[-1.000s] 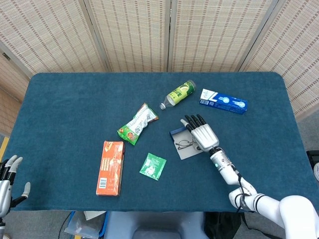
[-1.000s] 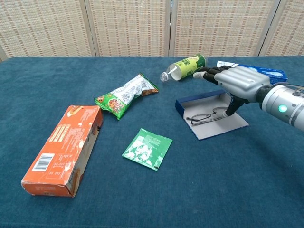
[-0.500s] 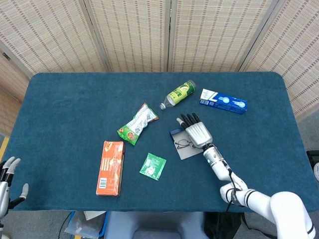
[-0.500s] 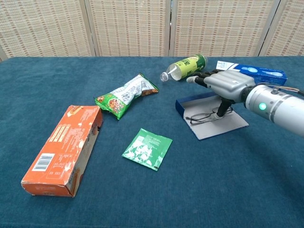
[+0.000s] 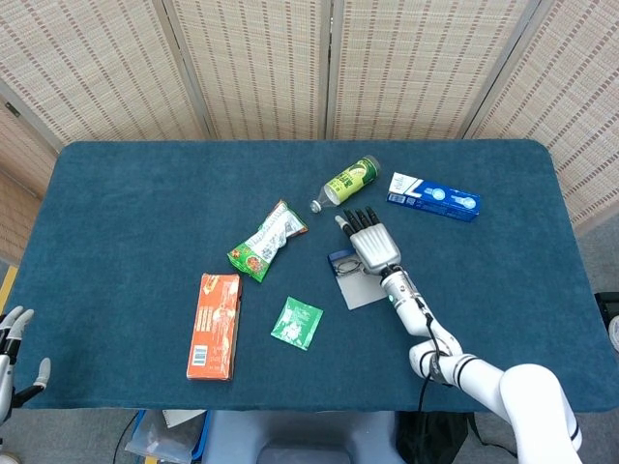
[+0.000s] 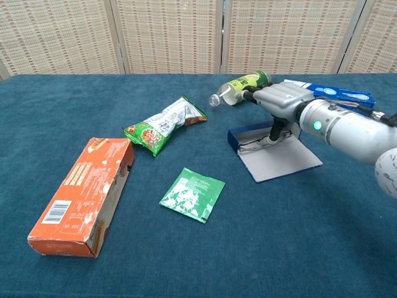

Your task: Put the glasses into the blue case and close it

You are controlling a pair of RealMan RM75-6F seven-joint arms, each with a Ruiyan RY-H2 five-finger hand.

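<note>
1. The glasses lie inside the open blue case, close against its far blue wall, right of the bench's middle.
2. The case's pale lid lies flat on the cloth, spread toward the near right.
3. The right robot hand hovers palm-down over the case's far part, fingers extended toward the far left; its thumb reaches down to the glasses. Whether it actually pinches them I cannot tell.
4. Just beyond the fingertips lies a green plastic bottle on its side, cap pointing left.
5. Right of the bottle sits a blue and white toothpaste box, lying flat.
6. Left of the case lies a crumpled green snack bag.
7. Nearer, a small green sachet lies flat, and to its left an orange carton.
8. The left robot hand shows at the near left edge of the bench, partly over the blue cloth, fingers apart and holding nothing.
</note>
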